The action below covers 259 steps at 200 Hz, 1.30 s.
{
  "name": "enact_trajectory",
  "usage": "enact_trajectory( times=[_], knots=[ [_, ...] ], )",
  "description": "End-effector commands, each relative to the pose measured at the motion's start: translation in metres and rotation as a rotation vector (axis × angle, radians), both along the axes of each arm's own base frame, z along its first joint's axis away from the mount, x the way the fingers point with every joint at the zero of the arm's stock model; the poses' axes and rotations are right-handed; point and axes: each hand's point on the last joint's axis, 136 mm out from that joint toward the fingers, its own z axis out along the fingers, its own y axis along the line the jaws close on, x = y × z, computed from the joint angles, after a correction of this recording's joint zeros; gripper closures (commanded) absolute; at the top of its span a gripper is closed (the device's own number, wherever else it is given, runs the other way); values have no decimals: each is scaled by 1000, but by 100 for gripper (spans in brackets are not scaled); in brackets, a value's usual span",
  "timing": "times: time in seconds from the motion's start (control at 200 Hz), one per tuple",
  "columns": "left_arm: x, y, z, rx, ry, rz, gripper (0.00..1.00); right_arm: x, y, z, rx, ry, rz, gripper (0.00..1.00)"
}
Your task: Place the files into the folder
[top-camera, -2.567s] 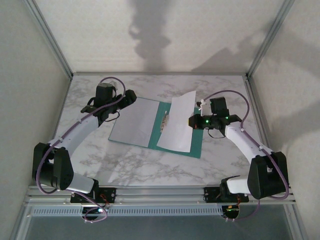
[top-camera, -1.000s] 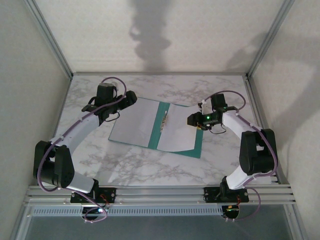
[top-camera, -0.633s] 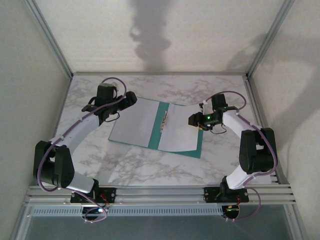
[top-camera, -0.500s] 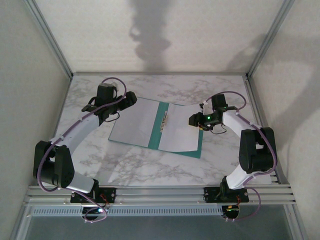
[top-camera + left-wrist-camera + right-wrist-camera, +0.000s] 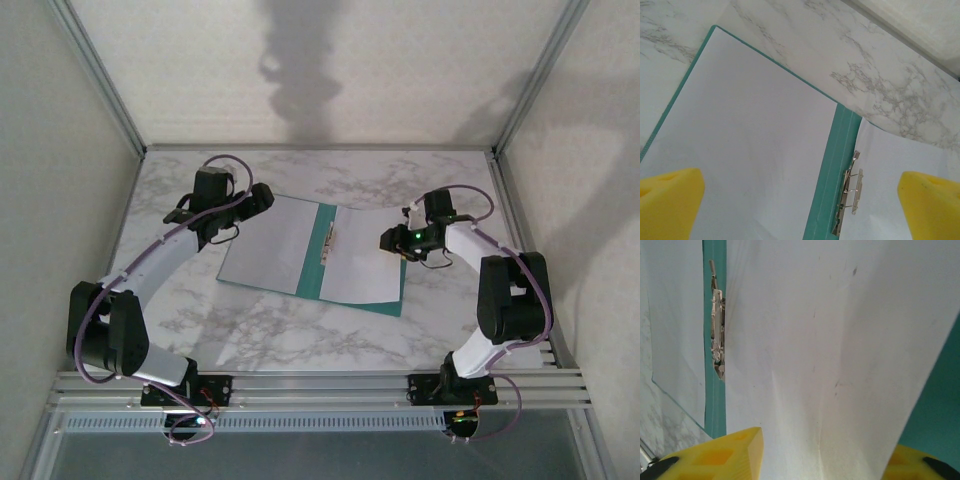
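Files, raised earlier, now lie on folder right leaf, outer edge still raised over a right gripper finger, long axis 12-to-6, at 9 o'clock from right gripper, jaws half-spread, seemingly unclamped; left gripper wide, farther off

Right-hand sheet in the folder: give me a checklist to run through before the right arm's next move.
1. The folder lies open and flat on the table: ok.
2. The right sheet sits on the right leaf, with its inner edge beside the fastener: ok.
3. The right sheet lies fully flat: not yet. The right wrist view shows a soft crease near the fingers.
4. The right gripper is at the sheet's outer edge. It has let go of the sheet.
5. The left gripper is open over the left sheet and holds nothing: ok.
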Motion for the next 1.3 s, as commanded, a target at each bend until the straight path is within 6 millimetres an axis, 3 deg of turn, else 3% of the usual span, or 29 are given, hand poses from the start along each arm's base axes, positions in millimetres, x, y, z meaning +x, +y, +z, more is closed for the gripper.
enact_trajectory(
  times=[0.0, 0.34, 1.292],
  knots=[
    [1, 1, 4, 29, -12, -2, 1, 0, -4, -7, 0, 12, -41, 59],
    [1, 0, 1, 31, -5, -4, 1, -4, -6, -12, -6, 22, -54, 64],
    [-2, 0, 1, 30, -2, -7, 1, -8, -18, -9, -82, 6, -60, 54]
  ],
)
